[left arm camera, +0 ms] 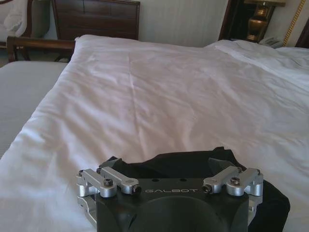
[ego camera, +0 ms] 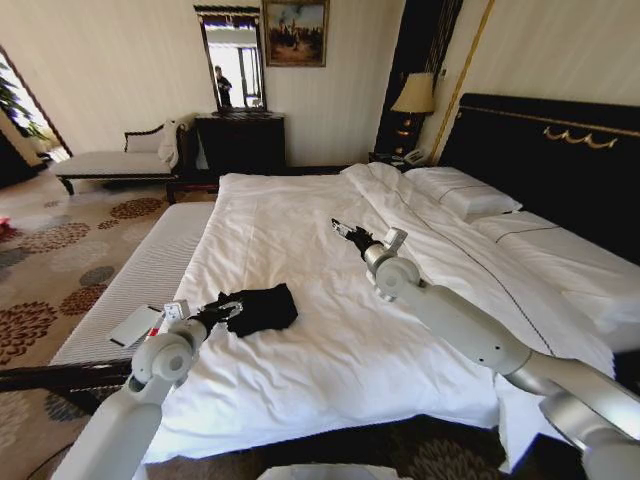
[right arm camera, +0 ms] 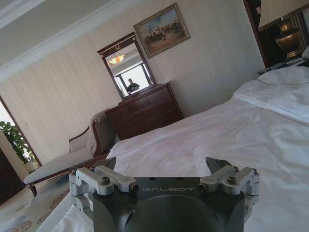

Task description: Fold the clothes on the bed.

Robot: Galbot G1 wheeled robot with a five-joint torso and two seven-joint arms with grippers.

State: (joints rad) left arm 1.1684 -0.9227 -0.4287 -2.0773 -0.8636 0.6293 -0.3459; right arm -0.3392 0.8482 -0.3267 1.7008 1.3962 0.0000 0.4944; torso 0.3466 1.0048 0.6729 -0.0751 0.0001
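Black cotton bunches at your left gripper [ego camera: 228, 309]: its jaws look spread, their tips at the T-shirt [ego camera: 262, 307], though you cannot tell whether they grip it. That shirt lies crumpled in the lower-left middle of the frame on the bed [ego camera: 330, 350]. Your right gripper [ego camera: 343, 231] sits at frame centre over bare sheet, jaws spread, holding nothing.

You get bright daylight from the mirror [ego camera: 233, 62] and doorway at left; white duvet [ego camera: 330, 300] nearly blown out; head view bends at edges; lamp [ego camera: 413, 95] unlit-looking.
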